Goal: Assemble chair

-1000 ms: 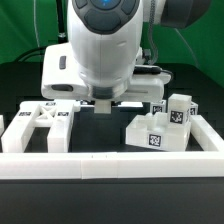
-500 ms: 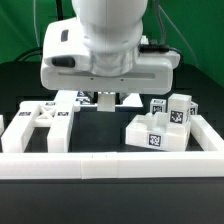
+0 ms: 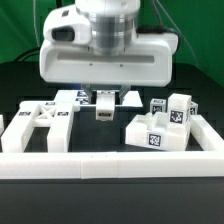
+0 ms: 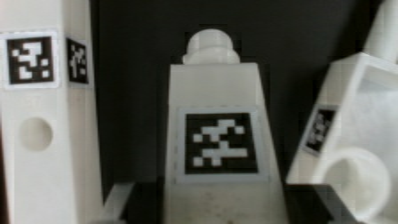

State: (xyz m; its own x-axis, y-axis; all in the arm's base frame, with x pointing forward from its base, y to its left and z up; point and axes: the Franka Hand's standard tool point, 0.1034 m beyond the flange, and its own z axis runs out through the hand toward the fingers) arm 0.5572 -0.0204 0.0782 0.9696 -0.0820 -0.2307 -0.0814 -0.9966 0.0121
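My gripper (image 3: 104, 102) hangs above the middle of the table, shut on a white chair post (image 3: 103, 110) that carries a square tag. The wrist view shows this post (image 4: 221, 130) running away from the camera between the dark fingers (image 4: 135, 200), with a rounded peg at its far end. A cross-braced chair side (image 3: 42, 122) lies flat at the exterior view's left. Blocky tagged chair pieces (image 3: 158, 134) stand at the exterior view's right. Below the held post, the wrist view shows a tagged white piece (image 4: 39, 110) on one side and a piece with a hole (image 4: 359, 120) on the other.
A long low white border rail (image 3: 110, 166) runs along the front and up both sides of the work area. A flat white sheet with tags lies behind the gripper, partly hidden by the fingers and the held post.
The arm has risen over the last second. It has lifted the post off the table, so the post now hangs in view under the hand.
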